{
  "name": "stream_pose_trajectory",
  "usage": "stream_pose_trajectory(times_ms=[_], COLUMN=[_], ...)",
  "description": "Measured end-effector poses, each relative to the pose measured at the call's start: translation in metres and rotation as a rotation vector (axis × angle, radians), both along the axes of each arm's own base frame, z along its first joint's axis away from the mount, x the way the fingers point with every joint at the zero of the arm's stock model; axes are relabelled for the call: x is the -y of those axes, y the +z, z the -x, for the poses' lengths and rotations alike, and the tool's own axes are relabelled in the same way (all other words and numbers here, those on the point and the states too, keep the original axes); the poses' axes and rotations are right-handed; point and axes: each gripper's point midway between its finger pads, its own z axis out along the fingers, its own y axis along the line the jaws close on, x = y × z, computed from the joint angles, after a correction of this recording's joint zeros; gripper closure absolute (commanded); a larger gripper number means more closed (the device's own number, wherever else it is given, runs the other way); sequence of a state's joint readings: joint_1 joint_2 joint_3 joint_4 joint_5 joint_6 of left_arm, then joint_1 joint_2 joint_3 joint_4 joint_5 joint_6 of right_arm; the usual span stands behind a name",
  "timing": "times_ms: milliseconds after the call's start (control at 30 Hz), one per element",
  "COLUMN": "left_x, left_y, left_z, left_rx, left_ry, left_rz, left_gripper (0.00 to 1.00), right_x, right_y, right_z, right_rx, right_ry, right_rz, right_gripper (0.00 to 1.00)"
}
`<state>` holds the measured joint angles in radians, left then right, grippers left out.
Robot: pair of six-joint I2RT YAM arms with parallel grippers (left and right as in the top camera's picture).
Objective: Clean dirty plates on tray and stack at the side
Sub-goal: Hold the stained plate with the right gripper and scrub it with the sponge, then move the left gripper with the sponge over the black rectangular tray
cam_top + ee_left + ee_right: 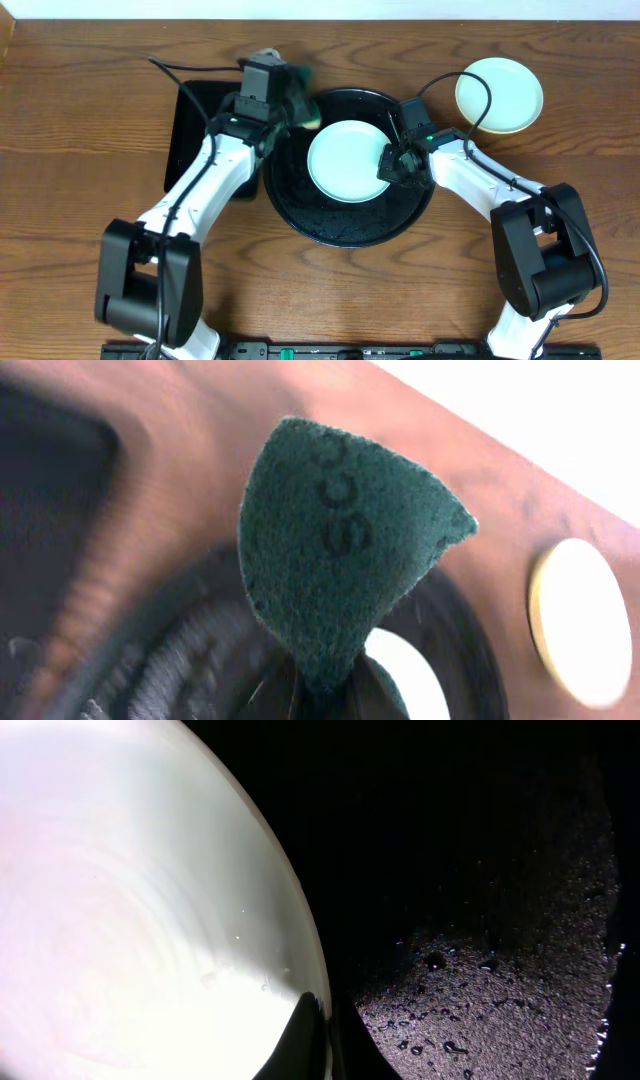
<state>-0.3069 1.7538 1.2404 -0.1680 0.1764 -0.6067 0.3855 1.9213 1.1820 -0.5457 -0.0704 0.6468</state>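
Note:
A pale mint-blue plate (345, 160) lies on the large round black tray (300, 215). My right gripper (388, 165) is shut on the plate's right rim. In the right wrist view the jaws (322, 1040) pinch the plate's edge (130, 920) above the wet tray floor (500, 1000). My left gripper (285, 95) is shut on a dark green scouring pad (303, 100) over the tray's upper left rim. The pad (340, 550) fills the left wrist view, jaws (320, 698) at its lower tip. Another mint plate with a yellowish edge beneath (499, 94) rests on the wood at the upper right.
A smaller rectangular black tray (190, 130) lies left of the round tray, partly under my left arm. Water drops dot the round tray's floor. Bare wood-grain table (80, 120) lies around both trays. The table's far edge meets a white wall.

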Motion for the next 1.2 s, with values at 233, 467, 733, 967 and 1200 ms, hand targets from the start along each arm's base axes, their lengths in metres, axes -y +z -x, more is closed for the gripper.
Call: stream_pose_trajectory(times_ms=[233, 467, 733, 967, 1200], left_x=[0.050, 0.054, 0.038, -0.015, -0.082], left_y=[-0.056, -0.118, -0.121, -0.082, 0.012], left_z=[0.039, 0.056, 0.054, 0.038, 0.022], left_rx=[-0.182, -0.308, -0.285, -0.156, 0.056], left_ry=[-0.167, -0.177, -0.123, 0.067, 0.327], left_rz=[0.017, -0.067, -0.203, -0.427, -0.526], left_gripper=[0.92, 0.92, 0.92, 0.92, 0.92], right_x=[0.000, 0.000, 0.000, 0.000, 0.001], right_y=[0.000, 0.000, 0.000, 0.000, 0.000], right_z=[0.000, 0.000, 0.000, 0.001, 0.002], right_rx=[0.000, 0.000, -0.002, -0.004, -0.006], right_ry=[0.000, 0.000, 0.000, 0.001, 0.007], right_rz=[0.000, 0.000, 0.001, 0.000, 0.006], right_gripper=[0.99, 0.99, 0.99, 0.99, 0.99])
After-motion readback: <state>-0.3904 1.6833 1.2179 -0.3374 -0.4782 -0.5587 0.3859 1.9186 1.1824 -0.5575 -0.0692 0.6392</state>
